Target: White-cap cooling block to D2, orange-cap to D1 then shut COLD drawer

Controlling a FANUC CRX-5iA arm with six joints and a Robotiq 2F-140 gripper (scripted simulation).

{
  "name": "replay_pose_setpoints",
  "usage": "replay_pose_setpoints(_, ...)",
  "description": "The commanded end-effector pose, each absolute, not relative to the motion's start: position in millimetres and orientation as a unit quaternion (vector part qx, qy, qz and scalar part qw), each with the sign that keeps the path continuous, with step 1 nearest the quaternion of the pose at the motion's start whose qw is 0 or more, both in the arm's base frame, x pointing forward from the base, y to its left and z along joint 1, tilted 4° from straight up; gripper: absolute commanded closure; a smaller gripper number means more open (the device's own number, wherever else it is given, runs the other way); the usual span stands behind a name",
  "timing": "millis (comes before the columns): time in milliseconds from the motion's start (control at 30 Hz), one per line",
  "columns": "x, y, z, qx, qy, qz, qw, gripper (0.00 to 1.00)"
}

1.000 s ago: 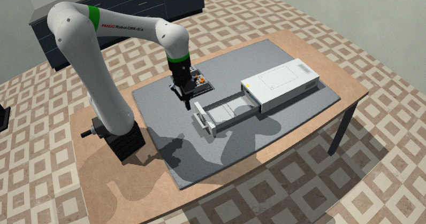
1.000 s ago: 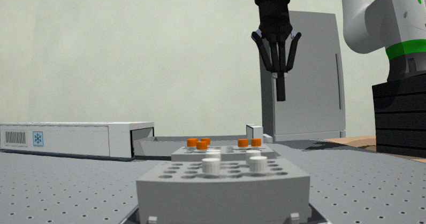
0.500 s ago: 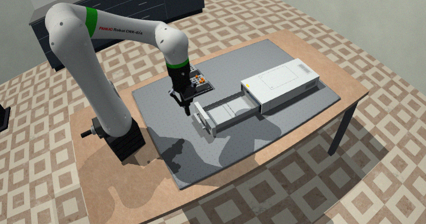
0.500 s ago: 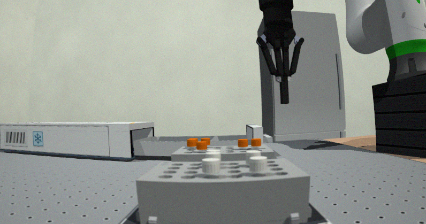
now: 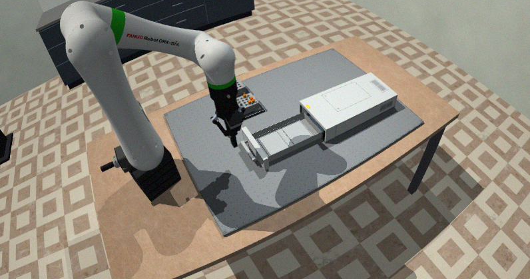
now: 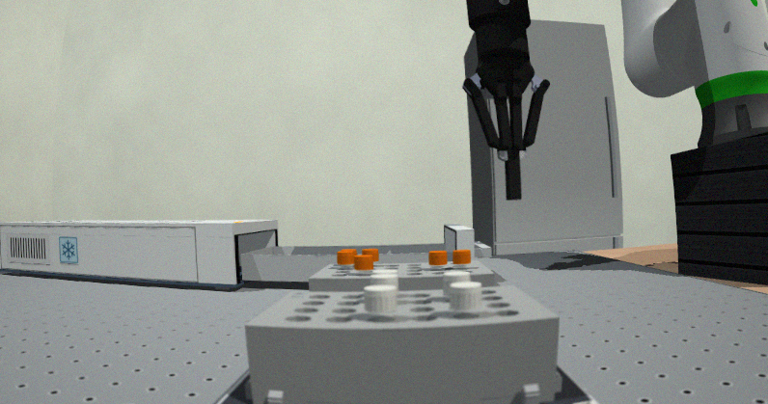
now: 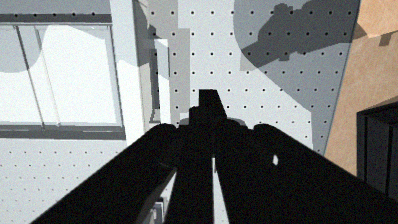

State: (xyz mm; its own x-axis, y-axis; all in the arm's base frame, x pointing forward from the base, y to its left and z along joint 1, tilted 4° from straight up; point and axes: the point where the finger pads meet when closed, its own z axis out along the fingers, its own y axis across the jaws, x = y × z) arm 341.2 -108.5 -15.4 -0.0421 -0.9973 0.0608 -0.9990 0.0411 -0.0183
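The cooler COLD (image 5: 348, 99) (image 6: 123, 251) has its lamp (image 5: 307, 106) lit amber. Its drawer (image 5: 272, 140) (image 7: 80, 75) stands far out, with no block in it. The orange-capped block (image 6: 333, 282) sits level on D1 (image 5: 262, 108), several caps showing above its bores. The white-capped block (image 6: 402, 355) sits level on D2, between visible locators (image 6: 275, 395), several caps upright; in the top view the arm mostly hides it. My gripper (image 5: 234, 143) (image 6: 513, 194) (image 7: 207, 104) is shut and empty. It hangs above the deck just outside the drawer's front, near the handle (image 7: 163, 75).
The perforated deck (image 5: 296, 73) lies on the wooden table (image 5: 426, 106). The arm's black base (image 5: 155, 176) (image 7: 377, 150) stands at the end facing the drawer front. A grey cabinet (image 6: 559, 132) stands behind the gripper in the exterior view. Arm shadows cross the deck and the drawer.
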Motion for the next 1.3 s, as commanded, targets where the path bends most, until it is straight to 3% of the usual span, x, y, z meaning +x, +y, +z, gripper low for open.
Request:
replay_pose_setpoints(0, 341.9, -108.8, -19.0, 0.692, -0.721, 0.028, 0.015, 0.9)
replay_pose_setpoints(1267, 342.6, -111.4, -61.6, 0.692, -0.721, 0.028, 0.015, 0.9)
